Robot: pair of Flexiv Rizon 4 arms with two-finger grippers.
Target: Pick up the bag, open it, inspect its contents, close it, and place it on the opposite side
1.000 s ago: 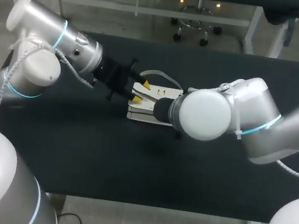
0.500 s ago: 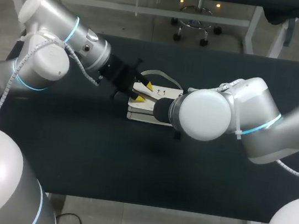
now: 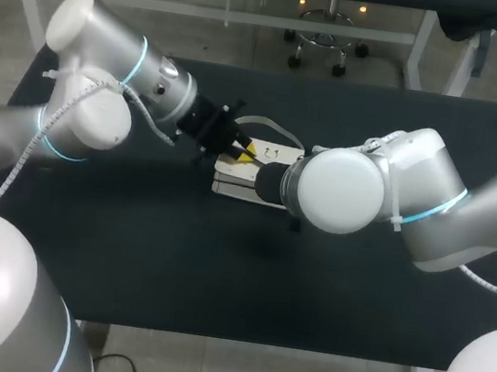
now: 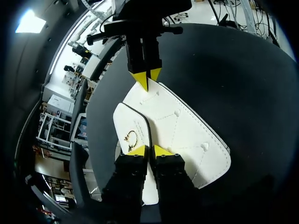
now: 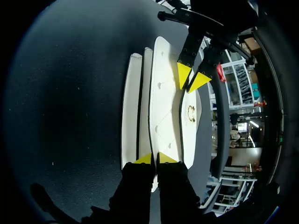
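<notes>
1. Head view: the left arm has swung further in. The left gripper [image 3: 246,151] now sits on the left end of the white bag [image 3: 230,186], mid-table [image 3: 217,274]. The right arm is unchanged.
2. Left wrist view: the left gripper [image 4: 149,150] has its tips nearly together, pinching the flap edge of the bag [image 4: 182,130]. The right gripper [image 4: 147,77] is at the far end.
3. Right wrist view: the right gripper [image 5: 155,157] has its tips almost closed, clamping the bag's [image 5: 163,102] near edge.

No readable text, label, number or sign, even on the bag [image 4: 177,135].
</notes>
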